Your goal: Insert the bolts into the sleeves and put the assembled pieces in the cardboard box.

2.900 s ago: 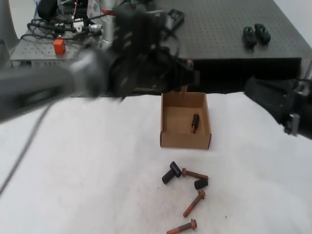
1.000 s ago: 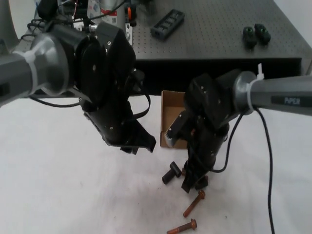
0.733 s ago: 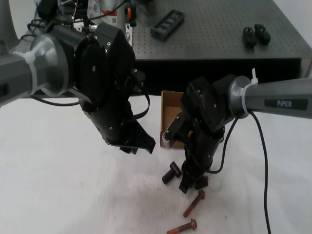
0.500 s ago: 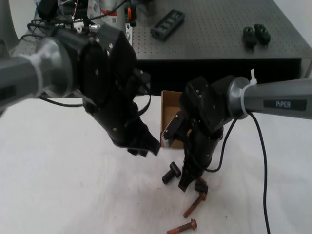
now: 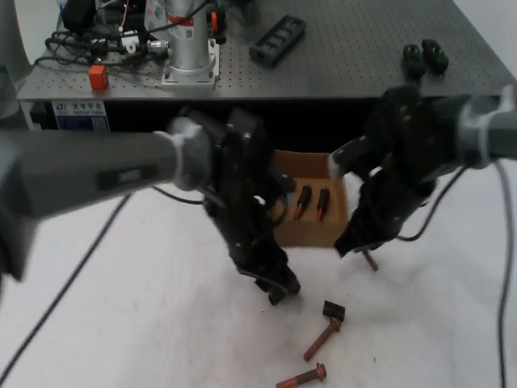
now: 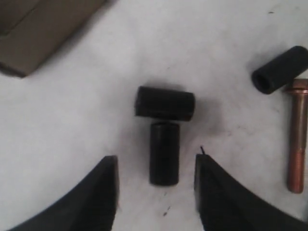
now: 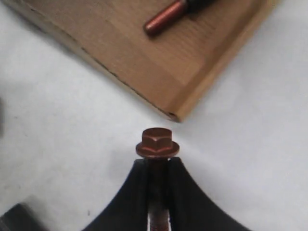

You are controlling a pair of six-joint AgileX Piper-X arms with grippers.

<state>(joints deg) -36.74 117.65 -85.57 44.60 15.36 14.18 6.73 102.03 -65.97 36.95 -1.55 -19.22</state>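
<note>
Left fingers [image 6: 96,197]: spread apart, one on each side of a black sleeve [image 6: 163,153] lying on the tabletop [image 6: 72,120], at 7 o'clock from the box [image 5: 315,233].
Right fingers [image 7: 130,202]: squeezed tight on a bolt [image 7: 156,143], at 4 o'clock from the box.
Inside the box: two finished pieces [image 5: 304,200].

Bare cloth [image 6: 72,120] both sides of sleeve [image 6: 164,153], second sleeve [image 6: 164,103] crosswise against its end
</note>
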